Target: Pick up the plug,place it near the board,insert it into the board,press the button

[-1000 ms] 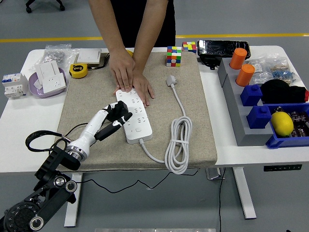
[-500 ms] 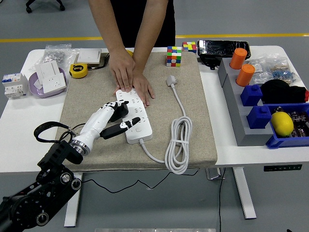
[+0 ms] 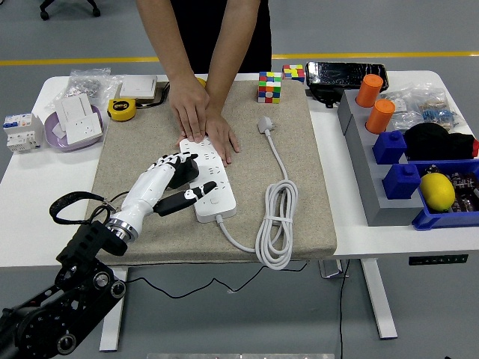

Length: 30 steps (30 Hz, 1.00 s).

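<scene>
- Since the earlier frames, my left hand (image 3: pixel 178 182) has lifted off the near-left side of the power strip (image 3: pixel 209 176) and opened up; against half a second ago it has barely shifted.
- Hand state: fingers (image 3: pixel 174 159) spread, thumb extended toward the near end of the strip, holding nothing. I cannot tell whether the thumb tip touches the casing or hovers just above it.
- My right arm is not in view.
- The white plug (image 3: pixel 265 123) lies flat on the beige mat (image 3: pixel 299 179), to the right of the strip's far end, well apart from my hand. Its cable (image 3: pixel 275 224) runs near, coils, and joins the strip's near end.
- A person's two hands (image 3: pixel 203 120) press flat on the far end of the strip, steadying it.
- Judgement: the plug sits in no socket of the strip, so pick-up, placement and insertion all appear outstanding.
- Judgement: my hand's position at the near end suggests work at the button; whether it is pressed I cannot confirm.
</scene>
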Available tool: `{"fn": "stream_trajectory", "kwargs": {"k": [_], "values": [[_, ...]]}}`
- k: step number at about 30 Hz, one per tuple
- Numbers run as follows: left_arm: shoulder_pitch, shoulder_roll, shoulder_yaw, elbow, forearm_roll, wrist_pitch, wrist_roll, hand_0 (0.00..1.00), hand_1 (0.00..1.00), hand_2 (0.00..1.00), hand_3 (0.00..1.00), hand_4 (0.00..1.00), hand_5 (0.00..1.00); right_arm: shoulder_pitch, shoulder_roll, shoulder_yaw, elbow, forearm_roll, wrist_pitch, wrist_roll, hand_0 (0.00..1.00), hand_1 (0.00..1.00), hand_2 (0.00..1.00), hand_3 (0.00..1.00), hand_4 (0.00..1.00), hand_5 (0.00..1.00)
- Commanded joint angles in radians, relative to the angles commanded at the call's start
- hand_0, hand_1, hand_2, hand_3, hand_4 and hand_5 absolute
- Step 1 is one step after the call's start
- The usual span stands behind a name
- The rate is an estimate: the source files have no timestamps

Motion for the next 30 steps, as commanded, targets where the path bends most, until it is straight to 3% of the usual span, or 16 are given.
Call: {"fn": "stream_trajectory", "kwargs": {"k": [12, 30], "values": [[-0.015, 0.005, -0.003, 0.049, 0.025, -0.014, 0.003, 0.998, 0.998, 0.954, 0.899, 0.998, 0.998, 0.001, 0.0, 0.001, 0.0, 0.002, 0.0, -0.001, 0.825, 0.749, 0.745, 0.783, 0.998, 0.896], [-0.051, 0.003, 0.073, 0.087, 0.048, -0.027, 0.011, 0.998, 0.998, 0.956, 0.898, 0.998, 0.998, 0.005, 0.001, 0.003, 0.0, 0.004, -0.001, -0.001, 0.825, 0.749, 0.745, 0.783, 0.998, 0.898]]}}
